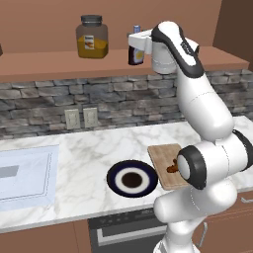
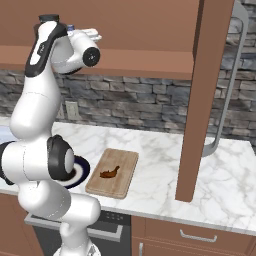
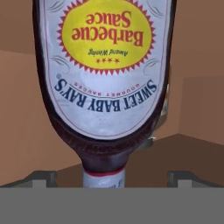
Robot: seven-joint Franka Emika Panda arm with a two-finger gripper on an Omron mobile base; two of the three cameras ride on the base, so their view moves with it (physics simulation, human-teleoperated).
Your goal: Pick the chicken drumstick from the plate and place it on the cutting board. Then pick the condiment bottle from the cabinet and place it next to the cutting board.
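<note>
The fingers (image 3: pixel 112 177) stand wide open, one on each side of the condiment bottle (image 3: pixel 105 83) on the cabinet (image 1: pixel 59 66). The chicken drumstick (image 2: pixel 110 172) lies on the cutting board (image 2: pixel 125 175), lower middle of the frame.

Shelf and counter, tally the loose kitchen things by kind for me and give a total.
Bottles: 1, the sauce bottle on the shelf
Jars: 1, the orange-filled jar on the shelf
Plates: 1, the dark plate on the counter
Cutting boards: 1, the cutting board
Drumsticks: 1, the drumstick on the board
Total: 5
</note>
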